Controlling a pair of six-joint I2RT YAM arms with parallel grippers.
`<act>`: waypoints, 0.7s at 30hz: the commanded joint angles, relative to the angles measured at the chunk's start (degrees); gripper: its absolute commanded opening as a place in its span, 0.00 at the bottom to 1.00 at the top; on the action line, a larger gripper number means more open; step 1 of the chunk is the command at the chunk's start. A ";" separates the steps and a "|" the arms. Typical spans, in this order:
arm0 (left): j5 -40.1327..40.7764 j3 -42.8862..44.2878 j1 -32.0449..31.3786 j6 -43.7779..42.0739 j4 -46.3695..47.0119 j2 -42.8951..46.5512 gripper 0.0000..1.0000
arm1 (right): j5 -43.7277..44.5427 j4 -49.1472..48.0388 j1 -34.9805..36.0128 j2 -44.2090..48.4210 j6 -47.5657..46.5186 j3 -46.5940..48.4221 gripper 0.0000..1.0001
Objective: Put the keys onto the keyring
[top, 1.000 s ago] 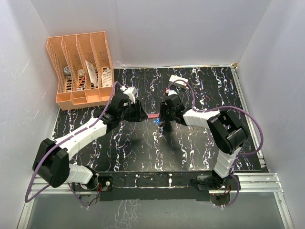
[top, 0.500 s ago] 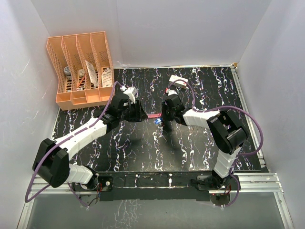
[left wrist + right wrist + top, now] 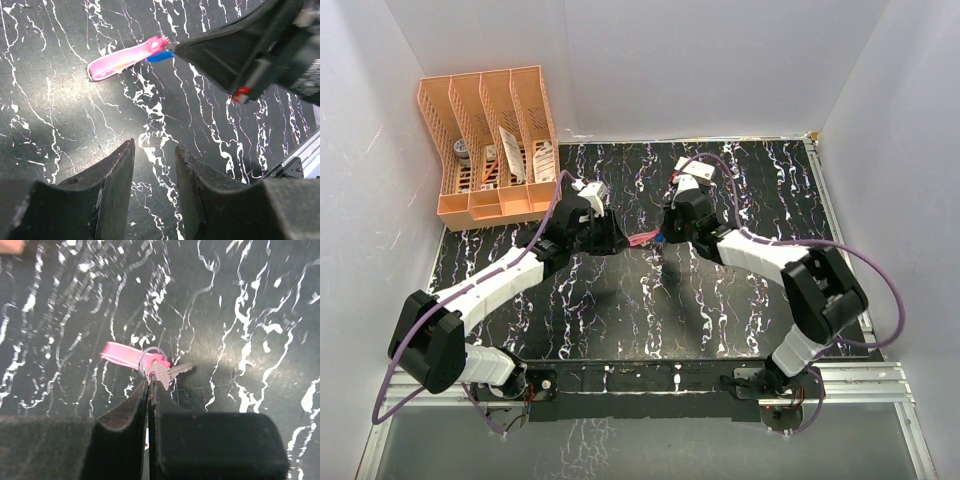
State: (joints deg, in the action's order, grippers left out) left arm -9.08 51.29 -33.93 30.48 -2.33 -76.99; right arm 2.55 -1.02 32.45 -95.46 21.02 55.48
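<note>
- Fingers of the right gripper are nearly shut, with only a slight gap between them.
- Their tips sit at the head of the silver key, whose pale silvery blade points away to the right in the right wrist view. I cannot tell whether the tips actually pinch the key or only touch it.
- Just beyond the tips, the pink key tag stretches away to the left as a slim bright strip, meeting the silver key end to end.
- A thin metal keyring loops over the spot where the two meet. Whether either is threaded onto it is too small to tell.
- From above, the tag and the key lie near the middle of the black, white-veined desk, between the two arms. The pink tag is on the left and the silver key is at the right gripper.
- Left gripper sits just beside the pink tag's far end, facing the right one.
- Its fingers stand apart with only bare desk between them. The pink tag and a sliver of something blue lie ahead of them.
- At the far left corner stands an orange slotted file rack holding a few papers.
</note>
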 commanded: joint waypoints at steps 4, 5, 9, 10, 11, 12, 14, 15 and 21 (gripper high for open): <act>0.11 -2.20 0.35 -0.02 6.42 2.55 0.37 | 1.08 0.93 -0.32 10.50 -5.66 1.34 0.00; -0.03 -2.43 0.31 0.09 7.39 2.47 0.37 | 1.02 1.41 -0.28 11.54 -5.94 1.38 0.00; -0.19 -3.03 0.31 0.13 10.15 3.23 0.37 | 0.14 3.47 -0.28 15.56 -7.12 1.91 0.00; -0.06 -3.53 0.35 -0.14 11.67 3.78 0.38 | -0.55 3.60 -0.28 16.55 -7.50 1.95 0.00; 0.13 -4.23 0.36 -0.73 13.26 4.51 0.38 | -1.30 3.79 -0.28 17.43 -8.01 1.91 0.00; 0.50 -5.06 0.36 -1.82 15.45 5.21 0.39 | -1.95 4.08 -0.28 18.28 -8.50 1.98 0.00; 1.76 -7.09 0.35 -4.44 19.77 7.17 0.46 | -3.38 4.72 -0.31 19.73 -9.59 2.08 0.00; 2.38 -8.17 0.36 -5.79 22.40 8.14 0.51 | -3.93 4.97 -0.30 20.31 -10.01 2.20 0.00; 0.47 -14.01 0.34 -14.81 32.17 12.93 0.58 | -9.70 6.38 -0.28 22.29 -13.22 2.96 0.00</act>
State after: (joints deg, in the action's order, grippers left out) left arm -7.94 39.44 -33.87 22.68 19.86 -67.44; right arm -2.28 6.07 32.45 -75.31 11.11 55.72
